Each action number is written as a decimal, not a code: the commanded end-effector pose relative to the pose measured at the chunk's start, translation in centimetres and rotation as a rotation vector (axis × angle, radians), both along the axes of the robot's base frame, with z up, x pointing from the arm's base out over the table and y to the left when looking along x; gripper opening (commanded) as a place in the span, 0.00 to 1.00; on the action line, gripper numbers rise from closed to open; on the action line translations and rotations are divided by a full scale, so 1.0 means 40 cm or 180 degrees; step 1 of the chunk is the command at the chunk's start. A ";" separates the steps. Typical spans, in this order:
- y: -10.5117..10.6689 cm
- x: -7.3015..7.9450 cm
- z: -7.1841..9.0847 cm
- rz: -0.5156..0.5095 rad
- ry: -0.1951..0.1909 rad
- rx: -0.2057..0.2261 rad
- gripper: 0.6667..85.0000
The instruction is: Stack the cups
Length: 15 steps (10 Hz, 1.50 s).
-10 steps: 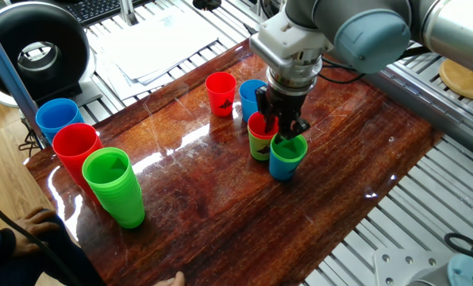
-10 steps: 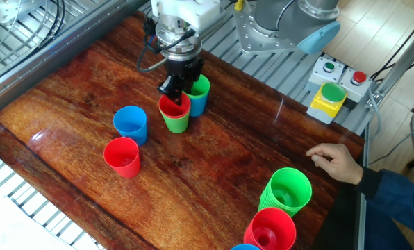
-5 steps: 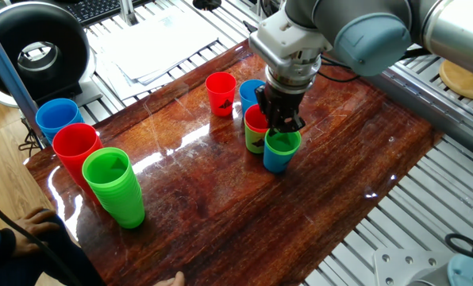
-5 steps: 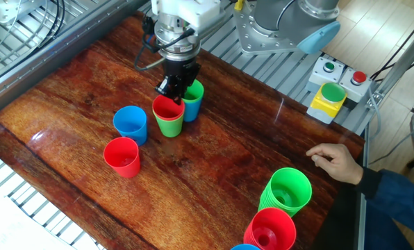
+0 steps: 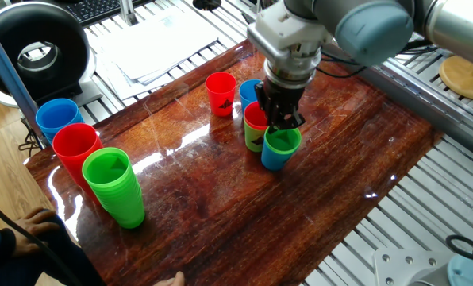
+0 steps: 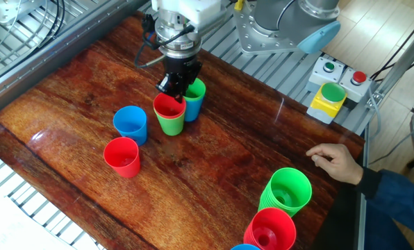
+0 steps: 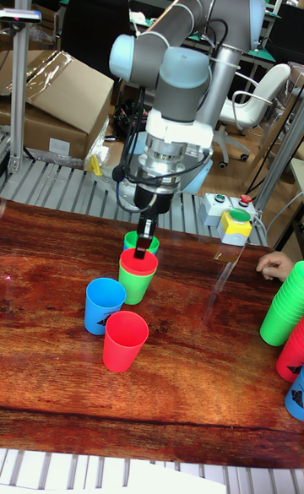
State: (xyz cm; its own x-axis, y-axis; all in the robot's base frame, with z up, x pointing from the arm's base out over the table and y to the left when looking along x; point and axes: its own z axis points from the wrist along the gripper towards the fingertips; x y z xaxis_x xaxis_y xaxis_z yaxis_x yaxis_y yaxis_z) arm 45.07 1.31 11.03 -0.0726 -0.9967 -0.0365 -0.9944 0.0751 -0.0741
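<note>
table [image 5: 221, 199] of dark glossy wood fills the frame, with open room across its lower right half. arm [image 5: 363, 24] reaches in from the upper right. three tall piles [image 5: 113, 187] stand at the left edge. mid-frame, a red-in-green cup pair [image 6: 169, 114] touches a green-in-blue pair [image 6: 194, 97]; a blue cup [image 6: 130, 123] and red cup [image 6: 122, 155] sit apart. gripper [image 6: 176, 85] points down between the pairs, fingers close together at their rims; whether it grips one, cannot tell.
</note>
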 end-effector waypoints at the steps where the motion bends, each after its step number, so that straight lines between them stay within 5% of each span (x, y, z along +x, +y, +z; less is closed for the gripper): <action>1: 0.022 -0.005 0.055 0.0056 0.0055 0.0030 0.01; 9: 0.067 0.017 0.178 0.0819 0.0032 -0.0142 0.01; 11: 0.058 0.045 0.179 0.0947 -0.0065 -0.0151 0.01; 15: 0.077 0.037 0.182 0.0833 -0.0002 -0.0078 0.01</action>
State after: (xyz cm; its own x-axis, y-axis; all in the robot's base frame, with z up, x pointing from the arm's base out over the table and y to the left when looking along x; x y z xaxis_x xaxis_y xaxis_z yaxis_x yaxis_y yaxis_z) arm 46.64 3.60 17.91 0.1982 -0.9801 0.0123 -0.9773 -0.1985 -0.0744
